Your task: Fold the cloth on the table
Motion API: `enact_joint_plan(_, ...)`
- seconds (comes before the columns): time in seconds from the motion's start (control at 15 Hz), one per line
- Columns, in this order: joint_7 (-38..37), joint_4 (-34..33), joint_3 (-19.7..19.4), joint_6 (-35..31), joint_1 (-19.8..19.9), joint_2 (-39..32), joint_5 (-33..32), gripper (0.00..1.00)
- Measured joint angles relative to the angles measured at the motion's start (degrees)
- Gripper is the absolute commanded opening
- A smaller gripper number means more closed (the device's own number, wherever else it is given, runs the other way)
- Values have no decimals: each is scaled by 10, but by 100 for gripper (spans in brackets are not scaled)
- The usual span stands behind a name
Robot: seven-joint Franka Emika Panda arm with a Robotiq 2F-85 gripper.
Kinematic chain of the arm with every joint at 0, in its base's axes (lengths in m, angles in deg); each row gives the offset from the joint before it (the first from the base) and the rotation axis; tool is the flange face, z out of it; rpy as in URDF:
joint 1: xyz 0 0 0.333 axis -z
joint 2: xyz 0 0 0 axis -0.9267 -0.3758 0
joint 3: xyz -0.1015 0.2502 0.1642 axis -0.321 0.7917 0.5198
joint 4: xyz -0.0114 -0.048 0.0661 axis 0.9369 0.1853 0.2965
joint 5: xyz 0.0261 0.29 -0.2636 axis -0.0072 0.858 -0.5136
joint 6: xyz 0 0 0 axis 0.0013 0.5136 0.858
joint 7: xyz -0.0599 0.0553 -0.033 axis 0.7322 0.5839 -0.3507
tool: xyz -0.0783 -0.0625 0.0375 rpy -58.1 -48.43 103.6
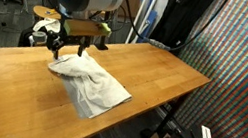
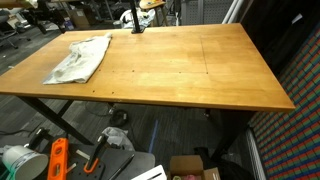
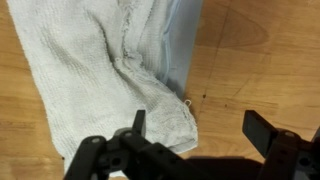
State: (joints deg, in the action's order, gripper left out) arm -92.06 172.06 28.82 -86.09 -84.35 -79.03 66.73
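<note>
Right, cloth [image 1: 89, 85]: laid rumpled on the table [image 1: 169, 75], near one end, partly doubled over.
Other angle: cloth [image 2: 80, 58] is seen by a far corner of the table [image 2: 200, 75], one side close to the edge; rest of the top is bare.
Claw [image 3: 196, 125]: spread wide, nothing pinched.
Claw pos.: held over the cloth's far end in an ext. view [image 1: 72, 46].
Wrist view: a raised fold is seen running down the cloth [image 3: 100, 70]; one finger [image 3: 138, 122] is placed over its lower edge, the other over bare table [image 3: 265, 60].
Contact: the cloth is not touched.
</note>
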Motion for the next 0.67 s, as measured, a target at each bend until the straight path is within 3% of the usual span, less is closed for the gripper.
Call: enact_joint_plan(0.67, -101, -139, -43, 6, -79, -144, -109, 100)
